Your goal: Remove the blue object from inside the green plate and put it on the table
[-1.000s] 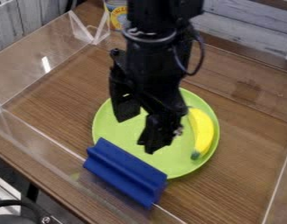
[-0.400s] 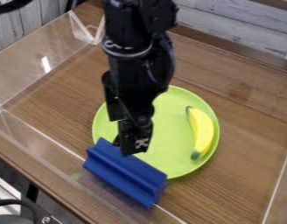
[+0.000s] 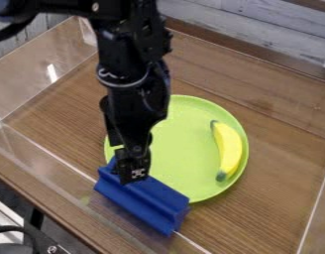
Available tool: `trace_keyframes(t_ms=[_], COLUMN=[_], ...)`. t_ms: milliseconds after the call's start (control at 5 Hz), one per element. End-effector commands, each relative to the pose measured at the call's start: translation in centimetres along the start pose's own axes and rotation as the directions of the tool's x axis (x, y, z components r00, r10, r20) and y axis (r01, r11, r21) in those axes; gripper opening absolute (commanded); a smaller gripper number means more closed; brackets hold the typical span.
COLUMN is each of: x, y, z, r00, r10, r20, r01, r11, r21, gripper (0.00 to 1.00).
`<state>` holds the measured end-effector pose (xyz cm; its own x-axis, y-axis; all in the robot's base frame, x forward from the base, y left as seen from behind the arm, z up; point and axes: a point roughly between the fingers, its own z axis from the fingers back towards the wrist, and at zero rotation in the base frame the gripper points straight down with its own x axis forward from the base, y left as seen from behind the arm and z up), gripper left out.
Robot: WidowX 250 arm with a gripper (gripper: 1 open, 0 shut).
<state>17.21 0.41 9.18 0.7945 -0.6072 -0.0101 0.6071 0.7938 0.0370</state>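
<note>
Open hand over the end of a ridged blue block

We have the hand (image 3: 127, 165) wide, its dark, jointed fingers above the far left end of the blue block (image 3: 142, 201); whether they touch it, we cannot tell. The block lies aslant at the near edge of the green plate (image 3: 193, 145), overlapping the rim in our view; how much of it rests on the plate, we cannot make out.

We judge it stiff and fairly light, unlikely to dent, though its smooth faces might slip. We would grip across its narrow width, near the middle, since an end hold could let it swing. Its stepped top runs lengthwise, matt and straight-edged. Beyond it sit the shallow, round plate, a curved yellow banana (image 3: 229, 148) and the brown, wood-grained tabletop (image 3: 265, 91).
</note>
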Motion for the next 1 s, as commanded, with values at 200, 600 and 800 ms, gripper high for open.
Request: trace_keyframes(t_ms=[200, 600, 800], x=[0.8, 0.3, 1.0], y=[-0.3, 0.3, -0.6], z=[-1.3, -2.7, -3.5], r00=[1.000, 1.000, 1.000], r10=[-0.010, -0.027, -0.029], r20=[0.010, 0.009, 0.010], r01=[0.009, 0.027, 0.029], r11=[1.000, 0.999, 0.999], r21=[0.020, 0.021, 0.020], gripper=[1.00, 1.00, 1.00])
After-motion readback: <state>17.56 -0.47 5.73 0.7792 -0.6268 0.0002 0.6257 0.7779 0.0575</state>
